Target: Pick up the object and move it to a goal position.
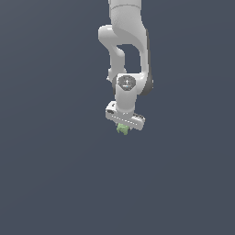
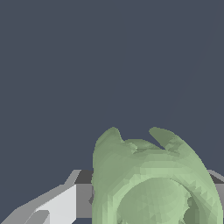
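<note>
Now the pincer (image 1: 123, 126) is gripping the object (image 1: 122, 129); carrying it well means keeping the squeeze steady and moving smoothly toward the unseen goal.

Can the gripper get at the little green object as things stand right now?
Yes. The green object sits directly under the gripper, between its fingers as far as the exterior view shows, and it fills the lower middle and right of the wrist view. Nothing else is in the way. The fingers already clamp it.
</note>
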Motion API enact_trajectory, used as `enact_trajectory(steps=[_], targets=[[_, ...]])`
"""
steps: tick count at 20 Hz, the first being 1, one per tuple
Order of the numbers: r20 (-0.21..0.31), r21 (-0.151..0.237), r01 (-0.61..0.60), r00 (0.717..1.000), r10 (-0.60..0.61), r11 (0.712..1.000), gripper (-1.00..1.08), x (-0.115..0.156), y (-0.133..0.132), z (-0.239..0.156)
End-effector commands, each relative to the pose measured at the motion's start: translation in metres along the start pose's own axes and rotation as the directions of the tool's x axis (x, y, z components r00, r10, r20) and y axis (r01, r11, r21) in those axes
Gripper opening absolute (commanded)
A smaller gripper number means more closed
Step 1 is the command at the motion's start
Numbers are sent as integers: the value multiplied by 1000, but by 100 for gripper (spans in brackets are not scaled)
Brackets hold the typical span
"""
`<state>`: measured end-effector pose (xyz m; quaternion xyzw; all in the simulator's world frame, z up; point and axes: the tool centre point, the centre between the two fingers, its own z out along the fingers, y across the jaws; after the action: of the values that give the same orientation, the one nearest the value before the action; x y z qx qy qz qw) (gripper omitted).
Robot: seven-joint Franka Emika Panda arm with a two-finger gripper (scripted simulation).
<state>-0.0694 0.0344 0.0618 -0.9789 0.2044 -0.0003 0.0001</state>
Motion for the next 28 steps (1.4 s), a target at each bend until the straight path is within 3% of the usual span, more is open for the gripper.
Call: enact_trajectory(steps=[1, 28], targets=[[-1, 0, 0, 1000, 0, 1000, -100, 9, -3, -11], [0, -1, 0, 1000, 0, 1000, -100, 138, -50, -169]])
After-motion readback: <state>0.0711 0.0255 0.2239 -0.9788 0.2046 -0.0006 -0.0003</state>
